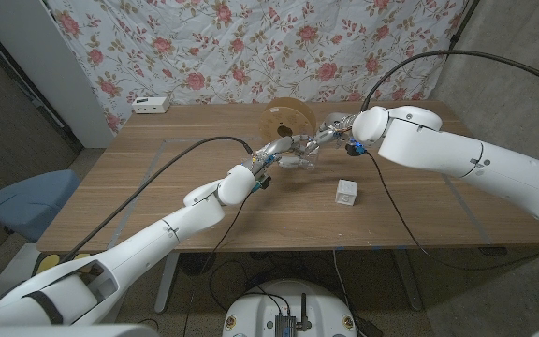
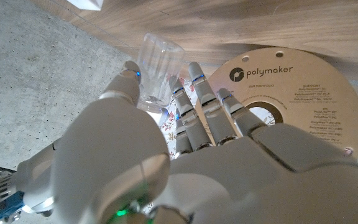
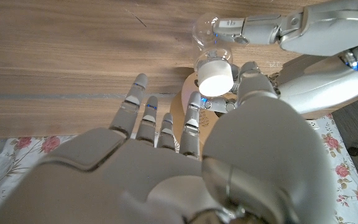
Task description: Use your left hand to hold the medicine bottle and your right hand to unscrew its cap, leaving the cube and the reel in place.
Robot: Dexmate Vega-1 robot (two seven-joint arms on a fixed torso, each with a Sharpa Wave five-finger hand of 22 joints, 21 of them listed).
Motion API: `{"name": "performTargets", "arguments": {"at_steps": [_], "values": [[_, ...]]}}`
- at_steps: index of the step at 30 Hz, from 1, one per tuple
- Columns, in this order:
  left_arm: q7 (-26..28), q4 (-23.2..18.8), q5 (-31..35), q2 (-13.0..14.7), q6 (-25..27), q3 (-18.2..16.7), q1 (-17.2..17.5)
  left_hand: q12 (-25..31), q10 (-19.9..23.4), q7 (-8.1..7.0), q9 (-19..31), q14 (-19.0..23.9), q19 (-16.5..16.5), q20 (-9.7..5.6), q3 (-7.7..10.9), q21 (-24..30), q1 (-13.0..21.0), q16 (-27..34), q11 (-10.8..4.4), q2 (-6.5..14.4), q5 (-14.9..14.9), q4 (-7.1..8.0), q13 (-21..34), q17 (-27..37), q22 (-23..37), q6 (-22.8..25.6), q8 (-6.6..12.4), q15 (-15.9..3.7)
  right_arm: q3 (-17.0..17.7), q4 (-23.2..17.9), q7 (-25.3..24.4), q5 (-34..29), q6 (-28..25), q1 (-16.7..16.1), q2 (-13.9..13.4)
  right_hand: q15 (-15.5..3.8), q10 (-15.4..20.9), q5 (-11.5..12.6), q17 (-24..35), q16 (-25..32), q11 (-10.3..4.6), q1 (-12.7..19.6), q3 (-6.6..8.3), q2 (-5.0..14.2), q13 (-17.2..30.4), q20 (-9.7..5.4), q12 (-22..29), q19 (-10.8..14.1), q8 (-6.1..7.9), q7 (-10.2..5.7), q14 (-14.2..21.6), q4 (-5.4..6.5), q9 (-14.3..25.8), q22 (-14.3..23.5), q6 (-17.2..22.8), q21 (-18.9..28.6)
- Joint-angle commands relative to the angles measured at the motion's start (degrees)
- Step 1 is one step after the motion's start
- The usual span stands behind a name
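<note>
Both hands meet over the far middle of the table, in front of the reel. Left hand grips the medicine bottle: clear body, fingers and thumb wrapped around it, held up off the wood with the reel just behind. White cap sits on the neck, facing the right hand.

Right hand: fingers spread and apart, holding nothing. Fingertips sit just beside the cap; thumb close on the other side. Contact with the cap: cannot tell from the right wrist view.

Step in hand, by my reading: bottle secured, right hand lining up on the cap; unscrewing not begun.

Next move calls for closing thumb and fingers around the cap's rim, then twisting while the left hand keeps the bottle from turning with it.

Cube stands on the table nearer the robot, well apart from both hands. Reel upright.
</note>
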Motion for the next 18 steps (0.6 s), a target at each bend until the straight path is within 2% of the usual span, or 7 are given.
{"name": "performTargets", "arguments": {"at_steps": [1,9,18], "values": [[0.05,-0.33,0.21,0.14,-0.07,-0.09,0.25,0.30,0.53,-0.27,0.32,0.27,0.04,-5.27,0.50,0.04,0.13,-0.04,-0.17,0.51,0.17,0.08,0.22,0.05,0.17,0.26,-0.13,-5.54,-1.35,-0.62,-1.91,0.92,-1.47,0.84,0.55,-0.03,0.68,-0.16,-0.03,0.43,0.08,0.56,0.30,0.89,0.15,0.09,0.38,0.57,0.71,-0.27,0.65,-0.47,0.22,0.15,1.42,0.41],[-0.04,-0.25,0.18,0.08,-0.21,-0.07,0.26,0.28,0.48,-0.30,0.32,0.32,0.02,-5.27,0.48,0.03,0.12,0.00,-0.08,0.51,0.15,0.09,0.21,0.07,0.17,0.26,-0.13,-5.52,-1.82,-0.89,-3.06,1.41,-1.94,0.98,0.62,-0.34,1.83,-0.40,-0.15,0.65,0.12,1.01,0.46,1.18,0.11,0.09,0.61,1.17,2.03,-1.07,1.31,-1.15,0.51,0.13,4.33,0.59],[-0.06,-0.44,0.22,0.13,0.13,-0.18,0.37,0.30,0.53,-0.32,0.32,0.25,0.04,-5.30,0.46,0.04,0.08,-0.04,-0.17,0.45,0.15,0.09,0.21,0.05,0.17,0.29,-0.12,-5.52,-2.06,-0.66,-4.36,1.96,-2.28,1.01,0.97,-0.56,2.54,-0.47,-0.16,0.94,-0.13,1.66,0.74,1.53,0.09,0.01,0.68,1.81,2.89,-1.68,2.03,-1.76,0.76,0.12,5.98,0.76]]}}
